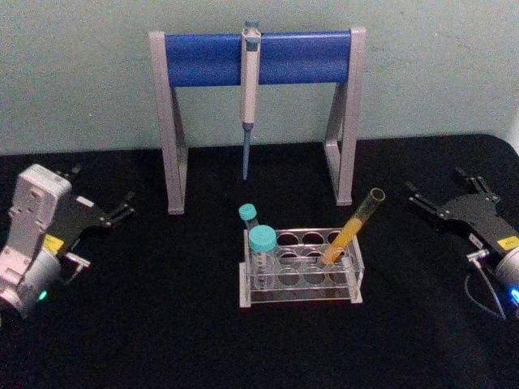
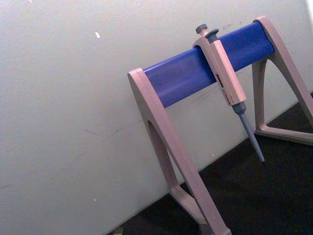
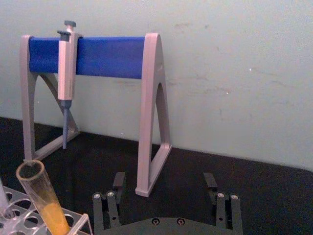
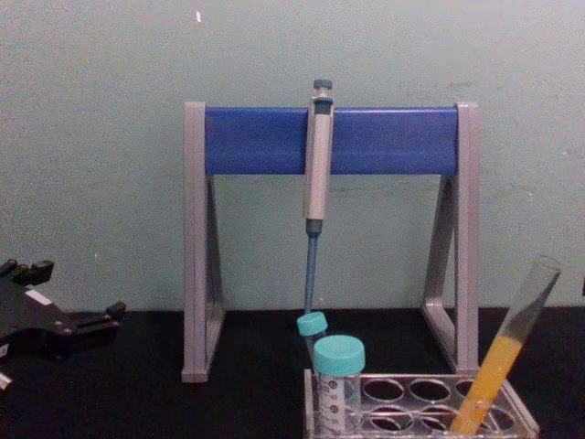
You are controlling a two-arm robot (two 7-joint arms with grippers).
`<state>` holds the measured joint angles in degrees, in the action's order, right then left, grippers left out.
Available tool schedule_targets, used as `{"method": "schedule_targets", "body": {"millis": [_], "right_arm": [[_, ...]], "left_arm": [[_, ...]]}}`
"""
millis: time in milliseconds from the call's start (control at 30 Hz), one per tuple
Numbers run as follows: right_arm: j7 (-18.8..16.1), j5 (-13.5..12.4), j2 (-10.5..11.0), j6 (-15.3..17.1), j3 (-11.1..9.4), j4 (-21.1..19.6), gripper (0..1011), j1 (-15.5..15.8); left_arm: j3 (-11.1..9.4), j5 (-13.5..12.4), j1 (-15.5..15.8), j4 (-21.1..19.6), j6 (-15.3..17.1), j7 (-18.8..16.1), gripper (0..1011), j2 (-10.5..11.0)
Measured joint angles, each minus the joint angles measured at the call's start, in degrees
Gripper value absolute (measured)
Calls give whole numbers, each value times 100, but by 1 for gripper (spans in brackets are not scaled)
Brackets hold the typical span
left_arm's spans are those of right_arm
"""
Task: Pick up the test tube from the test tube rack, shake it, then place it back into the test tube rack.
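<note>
The test tube (image 1: 354, 228) is a long clear tube with orange-yellow liquid in its lower part. It stands in a right-hand hole of the clear test tube rack (image 1: 302, 298), leaning to the right. The chest view shows the test tube (image 4: 512, 343) tilted in the rack (image 4: 430, 405), and the right wrist view has the tube (image 3: 44, 200) close by. My right gripper (image 1: 442, 188) hovers open to the right of the rack, its fingers (image 3: 117, 181) spread with nothing between them. My left gripper (image 1: 101, 193) rests open at the far left, also seen as the gripper (image 4: 73, 297) at the chest view's edge.
A grey-and-blue pipette stand (image 1: 258, 58) stands behind the rack with a pipette (image 1: 249, 97) hanging from its bar. Two teal-capped tubes (image 1: 261, 243) sit in the rack's left holes. The table is black; a pale wall lies behind.
</note>
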<state>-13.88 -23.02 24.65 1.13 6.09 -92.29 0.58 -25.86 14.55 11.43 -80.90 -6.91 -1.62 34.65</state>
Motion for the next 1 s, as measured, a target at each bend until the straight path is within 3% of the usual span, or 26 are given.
{"method": "schedule_targets", "body": {"millis": [700,1000], "right_arm": [[-363,168,-135,-12,71,338,1000,-114],[-353,168,-133,-7,71,333,1000,-114]], "left_arm": [[-1,0,0,0,0,0,1001,0],[0,0,0,0,0,0,1001,0]]}}
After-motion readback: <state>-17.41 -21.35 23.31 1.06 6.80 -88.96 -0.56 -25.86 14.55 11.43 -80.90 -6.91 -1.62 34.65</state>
